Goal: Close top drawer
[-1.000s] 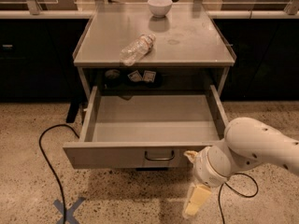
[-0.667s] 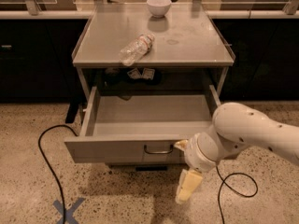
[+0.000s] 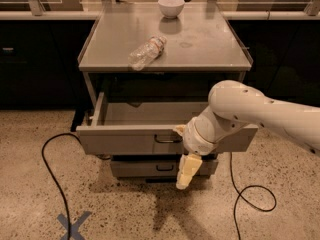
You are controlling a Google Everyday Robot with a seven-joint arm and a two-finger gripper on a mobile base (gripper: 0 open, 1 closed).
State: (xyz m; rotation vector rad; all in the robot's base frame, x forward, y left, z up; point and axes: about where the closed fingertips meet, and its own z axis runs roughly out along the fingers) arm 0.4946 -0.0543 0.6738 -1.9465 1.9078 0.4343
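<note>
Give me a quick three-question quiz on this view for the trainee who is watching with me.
1. True or false: the top drawer is fully shut.
2. What lies on its side on the cabinet top?
3. Where is the hand?
A) inside the drawer
B) on the cabinet top
C) hanging in front of the drawer's front panel, just right of its handle

Key:
1. False. It stands pulled out.
2. A clear plastic bottle.
3. C.
</note>
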